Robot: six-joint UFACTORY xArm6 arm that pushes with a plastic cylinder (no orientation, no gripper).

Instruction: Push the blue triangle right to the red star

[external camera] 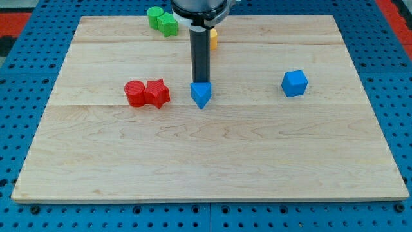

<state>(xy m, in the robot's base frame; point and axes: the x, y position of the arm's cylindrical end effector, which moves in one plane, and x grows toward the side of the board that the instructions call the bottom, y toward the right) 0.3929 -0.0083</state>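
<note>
Blue triangular plastic block [201, 94] lies near the board's middle, just right of the red plastic star [156, 93], which touches a red cylinder [134, 93] on its far side. Our tip [200, 82] sits at the triangle's top edge, grasping nothing, since a rod only pushes. We judge it must get round to the triangle's right side. The pale wooden board [212, 161] rests on blue pegboard [26, 45].

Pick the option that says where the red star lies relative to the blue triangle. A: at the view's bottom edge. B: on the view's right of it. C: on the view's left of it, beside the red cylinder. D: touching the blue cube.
C: the red star sits on the view's left of the blue triangle, against the red cylinder; my tip is at the triangle's top edge.
</note>
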